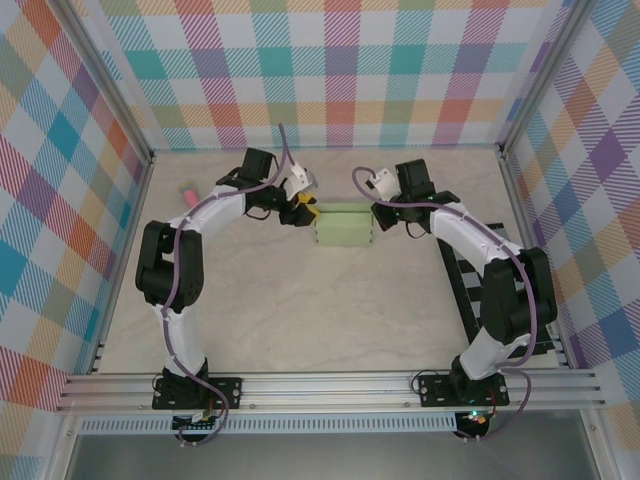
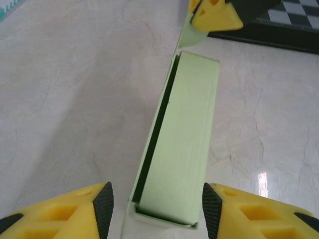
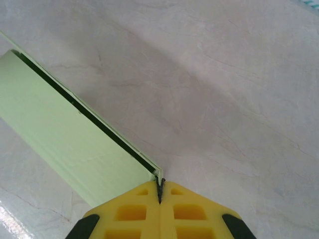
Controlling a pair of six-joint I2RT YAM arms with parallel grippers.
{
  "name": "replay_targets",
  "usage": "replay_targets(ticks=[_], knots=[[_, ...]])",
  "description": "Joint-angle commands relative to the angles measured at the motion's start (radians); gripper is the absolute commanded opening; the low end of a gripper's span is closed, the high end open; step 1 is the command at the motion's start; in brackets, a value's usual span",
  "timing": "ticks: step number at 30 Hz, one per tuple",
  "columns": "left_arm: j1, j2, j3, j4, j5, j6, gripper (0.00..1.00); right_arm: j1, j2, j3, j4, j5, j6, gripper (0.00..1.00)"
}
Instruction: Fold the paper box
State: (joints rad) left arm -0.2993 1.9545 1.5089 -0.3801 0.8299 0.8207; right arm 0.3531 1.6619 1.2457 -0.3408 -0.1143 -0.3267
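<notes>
Matt, smooth pale-green card paper box (image 2: 184, 139) between the left jaws; beneath them, a glossy marble-patterned tabletop (image 2: 75, 99).

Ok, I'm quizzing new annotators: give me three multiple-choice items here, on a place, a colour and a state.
1. Where is the paper box? A between the left gripper and right gripper; B on the checkered board; C beside the arm bases.
2. Its colour? A white; B pale green; C pink.
3. The right gripper is: A wide open; B shut on the box's edge; C shut on nothing.
Key: A, the top view shows a gripper at each end. B, both wrist views show green card. B, its closed tips pinch the thin card.
</notes>
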Motion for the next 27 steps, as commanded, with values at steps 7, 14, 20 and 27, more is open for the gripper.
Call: replay_targets(ticks=[7, 14, 20, 27], knots=[[0.026, 0.034, 0.025, -0.072, 0.067, 0.139, 0.45, -0.008, 0.030, 0.057, -0.042, -0.065, -0.054, 0.00], [0.033, 0.012, 0.008, -0.089, 0.042, 0.133, 0.43, -0.011, 0.028, 0.055, -0.046, -0.041, -0.054, 0.00], [0.046, 0.002, -0.010, -0.043, 0.006, 0.069, 0.37, -0.012, 0.033, 0.054, -0.041, -0.026, -0.042, 0.00], [0.045, 0.002, -0.017, 0.009, -0.008, 0.002, 0.30, -0.013, 0.033, 0.058, -0.043, -0.022, -0.031, 0.00]])
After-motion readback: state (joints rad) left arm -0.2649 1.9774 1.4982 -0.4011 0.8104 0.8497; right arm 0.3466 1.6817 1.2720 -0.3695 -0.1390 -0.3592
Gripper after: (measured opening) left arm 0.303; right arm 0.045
